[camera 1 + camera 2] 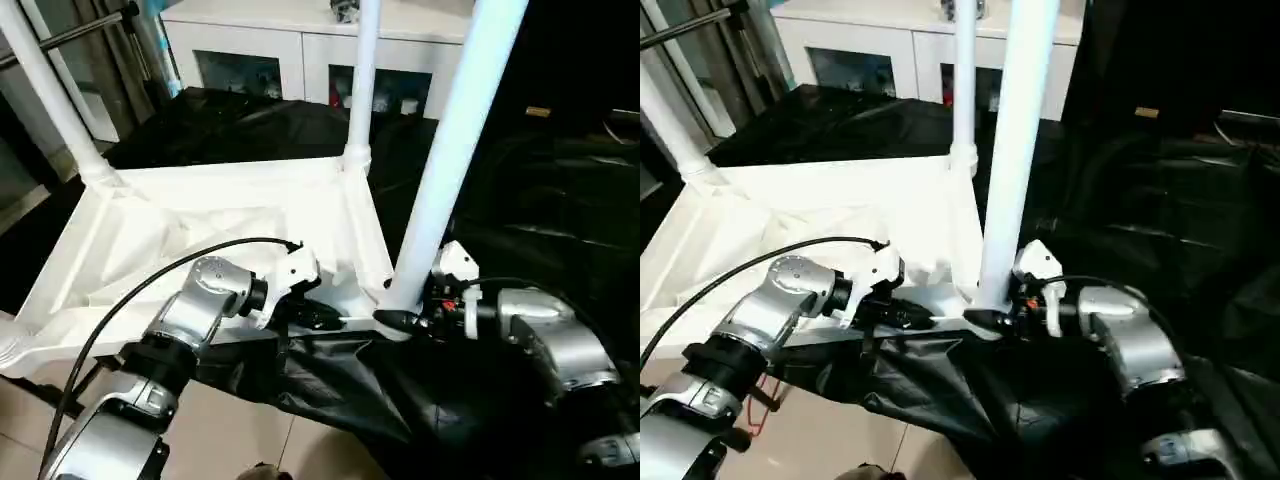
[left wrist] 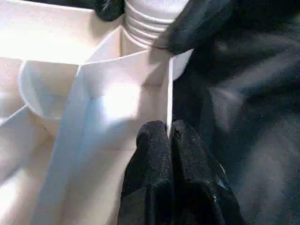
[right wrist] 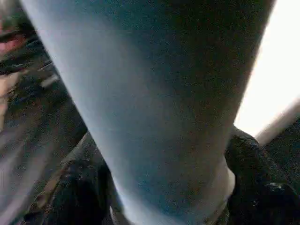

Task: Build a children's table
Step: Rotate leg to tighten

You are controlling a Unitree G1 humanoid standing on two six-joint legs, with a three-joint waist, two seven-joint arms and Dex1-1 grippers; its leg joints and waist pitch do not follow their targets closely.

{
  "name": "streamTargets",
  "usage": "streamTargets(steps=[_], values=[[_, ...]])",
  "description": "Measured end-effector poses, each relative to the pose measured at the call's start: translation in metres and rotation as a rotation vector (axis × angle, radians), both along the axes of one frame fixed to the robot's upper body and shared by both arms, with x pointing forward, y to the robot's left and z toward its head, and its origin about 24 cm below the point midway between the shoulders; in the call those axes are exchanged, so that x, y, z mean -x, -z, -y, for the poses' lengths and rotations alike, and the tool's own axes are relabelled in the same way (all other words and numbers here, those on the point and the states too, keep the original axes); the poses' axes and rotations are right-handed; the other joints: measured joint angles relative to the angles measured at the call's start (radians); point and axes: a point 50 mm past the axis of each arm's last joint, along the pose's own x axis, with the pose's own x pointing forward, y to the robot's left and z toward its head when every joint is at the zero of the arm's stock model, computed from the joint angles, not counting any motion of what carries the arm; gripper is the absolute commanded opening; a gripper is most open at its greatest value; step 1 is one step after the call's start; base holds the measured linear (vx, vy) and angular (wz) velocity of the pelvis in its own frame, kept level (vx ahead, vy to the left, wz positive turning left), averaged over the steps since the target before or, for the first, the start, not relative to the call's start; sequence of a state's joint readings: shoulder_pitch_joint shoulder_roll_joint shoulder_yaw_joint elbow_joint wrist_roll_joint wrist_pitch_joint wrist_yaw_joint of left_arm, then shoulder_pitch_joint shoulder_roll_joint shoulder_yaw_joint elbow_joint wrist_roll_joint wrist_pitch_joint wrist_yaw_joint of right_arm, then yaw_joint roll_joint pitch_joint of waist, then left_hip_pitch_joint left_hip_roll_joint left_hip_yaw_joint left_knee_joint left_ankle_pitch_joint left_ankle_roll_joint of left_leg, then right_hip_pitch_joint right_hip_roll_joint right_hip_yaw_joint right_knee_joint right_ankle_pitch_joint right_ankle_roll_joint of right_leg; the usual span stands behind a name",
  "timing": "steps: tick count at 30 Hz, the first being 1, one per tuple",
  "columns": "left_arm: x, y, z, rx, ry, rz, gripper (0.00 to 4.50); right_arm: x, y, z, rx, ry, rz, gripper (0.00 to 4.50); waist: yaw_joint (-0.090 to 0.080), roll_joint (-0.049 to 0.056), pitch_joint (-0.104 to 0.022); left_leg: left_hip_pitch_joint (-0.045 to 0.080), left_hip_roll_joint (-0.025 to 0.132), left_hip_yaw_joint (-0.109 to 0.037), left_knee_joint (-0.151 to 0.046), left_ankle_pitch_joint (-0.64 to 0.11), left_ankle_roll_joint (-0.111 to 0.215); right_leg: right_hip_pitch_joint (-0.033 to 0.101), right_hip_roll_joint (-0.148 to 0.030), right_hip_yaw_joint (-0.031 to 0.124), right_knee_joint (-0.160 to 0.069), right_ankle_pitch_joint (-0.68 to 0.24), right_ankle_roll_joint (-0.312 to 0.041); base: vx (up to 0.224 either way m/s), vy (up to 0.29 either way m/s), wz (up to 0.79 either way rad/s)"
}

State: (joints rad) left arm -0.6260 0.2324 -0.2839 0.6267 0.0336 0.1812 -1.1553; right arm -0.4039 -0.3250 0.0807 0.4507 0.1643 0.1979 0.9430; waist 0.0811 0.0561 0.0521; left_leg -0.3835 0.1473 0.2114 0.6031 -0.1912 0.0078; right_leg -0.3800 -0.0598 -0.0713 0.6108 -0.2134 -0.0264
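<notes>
A black cloth (image 1: pixel 300 385) is draping my work surface, its edge hanging over tiled floor (image 1: pixel 240 430); a white glass-fronted cabinet (image 1: pixel 270 50) is standing behind.

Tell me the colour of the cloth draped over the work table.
Black. The cloth shows best in the left eye view, hanging below the white tabletop.

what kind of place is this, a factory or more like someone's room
Probably an indoor room set up as a test space, not a factory. A white cabinet with glass-fronted doors stands at the back, a black-draped work table holds the upturned white tabletop, and pale floor tiles show below.
</notes>
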Motion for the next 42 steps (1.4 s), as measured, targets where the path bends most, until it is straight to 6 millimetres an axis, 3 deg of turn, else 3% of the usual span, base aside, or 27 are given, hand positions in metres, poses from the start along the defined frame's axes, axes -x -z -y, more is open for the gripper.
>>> streamTargets(steps=[8, 12, 13, 18, 20, 24, 37, 42], values=[[-0.020, -0.002, 0.041, 0.003, -0.250, 0.052, 0.00, -0.036, 0.002, -0.006, 0.014, 0.488, 0.032, 2.75, -0.020, -0.002, 0.000, 0.000, -0.001, 0.000, 0.001, 0.001, 0.000, 0.002, 0.000, 0.002, -0.001, 0.000, -0.001, 0.000, 0.000, 0.00], [-0.022, -0.003, 0.052, 0.013, -0.303, 0.061, 0.00, -0.043, 0.001, -0.009, 0.013, 0.600, 0.049, 2.75, -0.020, -0.002, -0.001, -0.001, -0.002, 0.000, -0.002, 0.001, 0.000, 0.001, 0.000, 0.002, -0.001, 0.000, -0.001, 0.000, 0.000, 0.00], [-0.023, -0.003, 0.052, 0.013, -0.306, 0.063, 0.00, -0.044, 0.001, -0.011, 0.002, 0.613, 0.051, 3.10, -0.020, -0.001, -0.001, -0.001, -0.001, 0.000, -0.002, 0.001, 0.001, 0.000, 0.000, 0.001, -0.001, 0.000, -0.001, 0.000, 0.000, 0.00], [-0.022, -0.003, 0.053, 0.011, -0.296, 0.070, 0.00, -0.045, 0.001, -0.012, -0.022, 0.610, 0.047, 3.55, -0.023, -0.002, 0.000, -0.002, -0.001, 0.000, -0.002, 0.001, 0.001, 0.000, 0.000, 0.001, -0.001, 0.000, -0.001, 0.000, 0.000, 0.00], [-0.022, -0.003, 0.050, 0.007, -0.277, 0.070, 0.00, -0.045, 0.000, -0.014, -0.034, 0.579, 0.047, 3.80, -0.024, -0.002, 0.000, -0.002, -0.001, 0.000, -0.002, 0.001, 0.001, 0.000, 0.000, 0.001, -0.001, 0.000, -0.001, 0.000, 0.000, 0.00], [-0.017, -0.004, 0.038, 0.017, -0.196, 0.086, 0.00, -0.041, -0.003, -0.010, -0.017, 0.415, 0.051, 3.89, -0.028, -0.001, 0.000, -0.004, -0.001, 0.000, -0.004, 0.001, 0.002, -0.002, 0.000, 0.001, -0.001, 0.000, 0.000, 0.000, 0.000, 0.00], [0.003, -0.003, 0.005, 0.024, 0.081, 0.005, 0.00, 0.007, -0.011, 0.018, 0.066, -0.159, -0.025, 3.89, 0.009, -0.001, 0.001, -0.005, 0.000, 0.000, -0.002, 0.001, 0.001, -0.003, 0.000, -0.001, -0.001, -0.001, 0.001, 0.000, 0.000, 0.00], [0.007, -0.004, -0.003, 0.015, 0.134, -0.026, 0.00, 0.014, -0.013, 0.016, 0.056, -0.221, -0.054, 3.52, 0.010, -0.001, 0.001, -0.005, 0.000, 0.000, -0.002, 0.001, 0.001, -0.003, 0.000, 0.000, -0.001, -0.001, 0.001, 0.000, 0.000, 0.00]])
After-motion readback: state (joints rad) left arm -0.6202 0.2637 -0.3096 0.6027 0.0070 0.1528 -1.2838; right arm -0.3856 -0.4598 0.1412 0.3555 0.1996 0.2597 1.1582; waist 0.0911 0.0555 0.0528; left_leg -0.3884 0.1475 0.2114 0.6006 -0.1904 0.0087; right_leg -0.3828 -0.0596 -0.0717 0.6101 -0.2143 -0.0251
